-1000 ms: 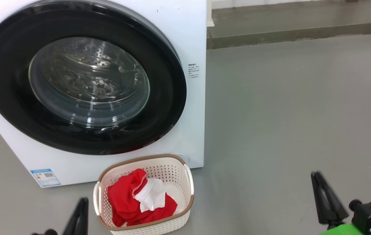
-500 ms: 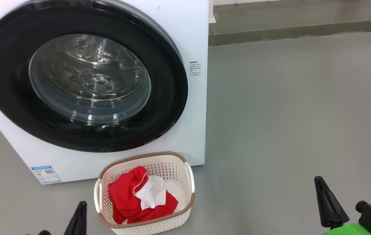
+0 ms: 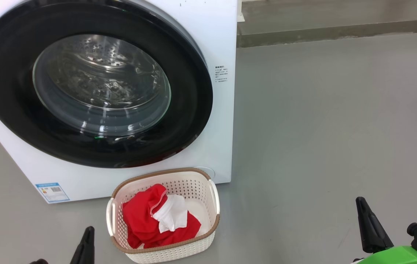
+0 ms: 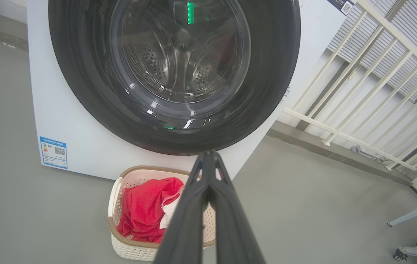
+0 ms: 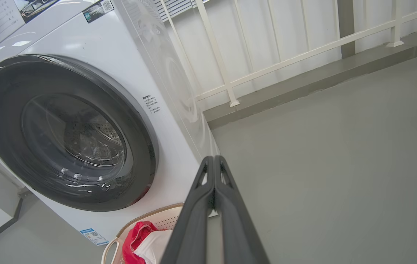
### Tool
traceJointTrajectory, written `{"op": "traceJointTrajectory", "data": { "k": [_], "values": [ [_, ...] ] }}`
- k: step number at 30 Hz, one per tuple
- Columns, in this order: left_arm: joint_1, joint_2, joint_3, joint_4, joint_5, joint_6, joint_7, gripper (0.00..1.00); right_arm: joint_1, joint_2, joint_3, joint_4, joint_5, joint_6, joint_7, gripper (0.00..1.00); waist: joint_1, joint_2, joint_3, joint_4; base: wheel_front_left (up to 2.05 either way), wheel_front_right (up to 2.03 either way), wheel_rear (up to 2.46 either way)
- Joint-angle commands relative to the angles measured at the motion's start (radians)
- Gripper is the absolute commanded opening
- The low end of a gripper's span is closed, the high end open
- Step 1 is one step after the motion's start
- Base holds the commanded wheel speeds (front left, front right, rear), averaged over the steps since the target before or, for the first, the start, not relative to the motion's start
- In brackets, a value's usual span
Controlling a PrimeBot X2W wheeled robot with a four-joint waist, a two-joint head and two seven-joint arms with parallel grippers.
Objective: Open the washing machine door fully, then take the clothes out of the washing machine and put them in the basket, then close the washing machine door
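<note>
Our left fingers (image 4: 190, 212) and right fingers (image 5: 230, 212) are pressed together, empty. Between them, nearer the left, the basket (image 3: 173, 253) holds the red-and-white clothes (image 3: 138, 220) on the floor (image 3: 322, 128), before the closed washing machine door (image 3: 190, 110), whose top edge is cut off.

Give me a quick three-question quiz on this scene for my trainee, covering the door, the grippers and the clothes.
1. True or false: the door of the machine is shut.
2. Fill in: the left gripper and the right gripper are both ____.
3. The clothes lie: A in the machine, B in the basket, C in a gripper.
Key: 1 true; 2 shut; 3 B.
</note>
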Motion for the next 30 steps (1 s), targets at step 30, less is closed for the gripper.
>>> {"op": "traceJointTrajectory", "data": {
  "k": [30],
  "values": [
    [-0.086, -0.004, 0.039, -0.008, -0.329, -0.003, 0.091, 0.00, -0.099, -0.017, -0.010, 0.001, 0.348, -0.001, 0.088, 0.00, -0.0001, 0.0000, 0.024, 0.013, 0.00, 0.00, 0.00]
  ]
}}
